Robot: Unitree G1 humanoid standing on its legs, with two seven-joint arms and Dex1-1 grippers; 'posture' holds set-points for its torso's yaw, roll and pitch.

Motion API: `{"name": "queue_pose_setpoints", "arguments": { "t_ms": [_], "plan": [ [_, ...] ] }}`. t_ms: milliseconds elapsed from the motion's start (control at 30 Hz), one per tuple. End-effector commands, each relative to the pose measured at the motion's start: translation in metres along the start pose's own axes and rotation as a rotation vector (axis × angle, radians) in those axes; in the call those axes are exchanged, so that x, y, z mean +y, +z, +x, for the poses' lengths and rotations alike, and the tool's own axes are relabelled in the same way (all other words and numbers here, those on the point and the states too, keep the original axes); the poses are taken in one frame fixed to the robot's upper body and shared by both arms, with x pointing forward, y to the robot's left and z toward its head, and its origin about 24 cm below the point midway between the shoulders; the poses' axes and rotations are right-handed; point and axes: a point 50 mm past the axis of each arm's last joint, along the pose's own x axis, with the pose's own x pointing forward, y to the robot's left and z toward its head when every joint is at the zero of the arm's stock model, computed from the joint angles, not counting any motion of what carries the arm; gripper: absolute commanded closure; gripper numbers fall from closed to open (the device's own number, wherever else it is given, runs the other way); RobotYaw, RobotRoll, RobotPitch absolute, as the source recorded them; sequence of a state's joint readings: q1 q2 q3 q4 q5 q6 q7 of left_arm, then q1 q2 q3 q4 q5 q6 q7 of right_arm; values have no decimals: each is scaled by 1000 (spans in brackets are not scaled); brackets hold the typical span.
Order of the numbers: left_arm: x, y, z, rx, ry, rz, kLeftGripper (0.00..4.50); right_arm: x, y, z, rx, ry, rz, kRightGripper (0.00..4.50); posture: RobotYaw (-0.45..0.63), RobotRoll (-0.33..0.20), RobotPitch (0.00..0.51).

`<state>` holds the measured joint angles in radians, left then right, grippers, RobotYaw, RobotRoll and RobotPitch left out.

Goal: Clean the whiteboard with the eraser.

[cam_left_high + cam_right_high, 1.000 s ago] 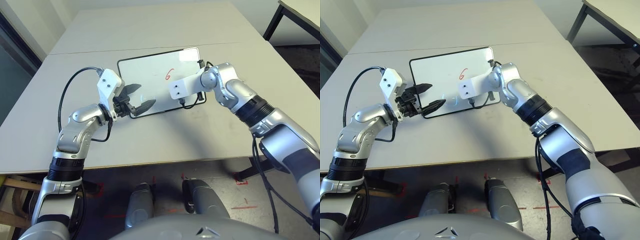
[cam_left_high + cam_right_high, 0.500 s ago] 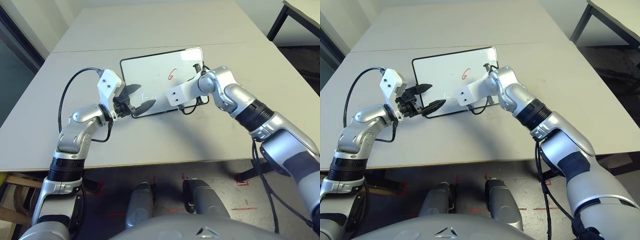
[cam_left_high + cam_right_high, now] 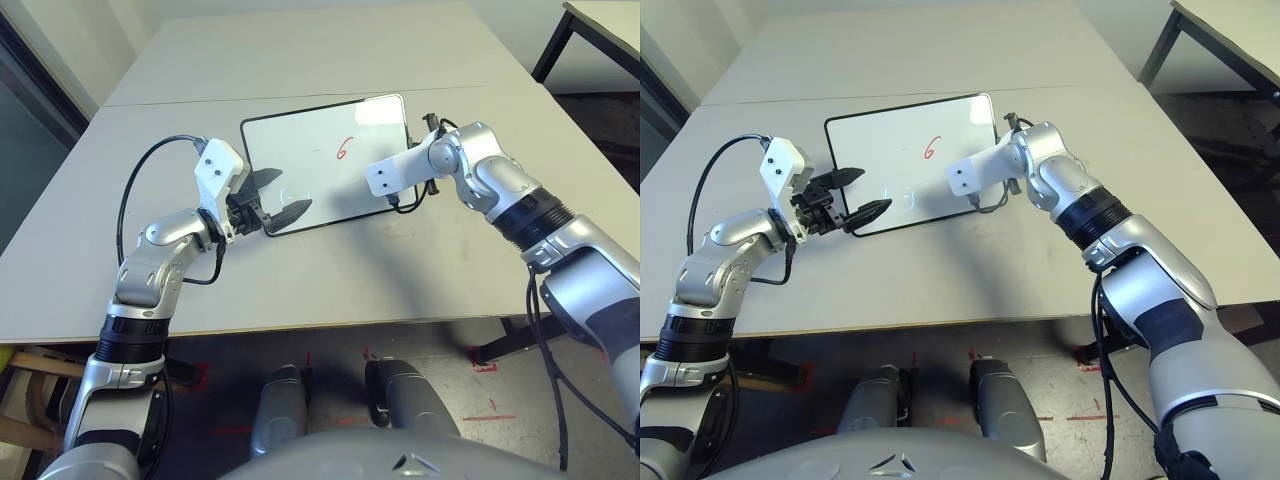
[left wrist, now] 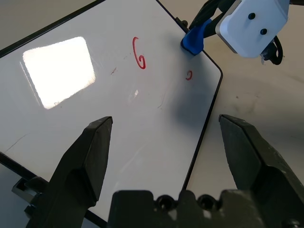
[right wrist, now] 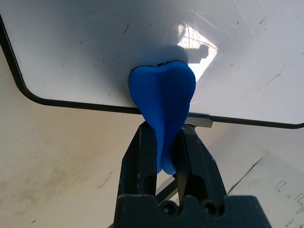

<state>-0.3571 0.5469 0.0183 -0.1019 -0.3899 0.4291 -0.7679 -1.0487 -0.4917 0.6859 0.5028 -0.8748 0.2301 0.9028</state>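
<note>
The whiteboard (image 3: 300, 150) lies flat on the grey table, carrying a red "6" (image 3: 341, 150) and a small red mark (image 4: 189, 75) near its right edge. My right gripper (image 5: 165, 128) is shut on the blue eraser (image 5: 163, 99). The eraser (image 4: 194, 40) presses on the board's right edge, beside a side knob (image 5: 199, 121). In the head view, the white wrist housing (image 3: 390, 178) covers that gripper. My left gripper (image 3: 283, 195) hovers open over the board's near left corner, and nothing sits between its fingers (image 4: 95, 152).
The grey table (image 3: 330, 270) has free room in front of the board and to both sides. A black cable (image 3: 135, 190) loops from my left wrist. A second table (image 3: 605, 25) with dark legs stands at the far right.
My right gripper has swept the eraser a little to the right, at the board's right edge. The left arm has stayed put.
</note>
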Motion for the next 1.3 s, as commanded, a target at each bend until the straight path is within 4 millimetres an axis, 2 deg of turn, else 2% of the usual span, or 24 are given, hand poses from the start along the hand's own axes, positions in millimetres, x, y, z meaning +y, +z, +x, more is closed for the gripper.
{"name": "queue_pose_setpoints", "arguments": {
  "t_ms": [33, 567, 933, 1167, 1300],
  "plan": [
    [0, -5, -1, 14, -1, 0, 0, 5, 1, 3, 4, 17, 13, 4125, -89, 0, 82],
    [1, -9, -4, 26, 4, -4, 0, 12, 36, -6, -93, 30, 0, 4135, -91, 0, 93],
    [1, -10, -4, 23, 9, -7, 0, 15, 69, -9, -169, 34, -3, 4136, -83, 0, 93],
    [1, -9, -4, 21, 12, -7, 0, 18, 69, -8, -166, 40, -6, 4138, -82, 0, 93],
    [1, -8, -4, 21, 11, -7, 0, 22, 55, -5, -118, 47, -9, 4138, -86, 0, 93]
  ]
}}
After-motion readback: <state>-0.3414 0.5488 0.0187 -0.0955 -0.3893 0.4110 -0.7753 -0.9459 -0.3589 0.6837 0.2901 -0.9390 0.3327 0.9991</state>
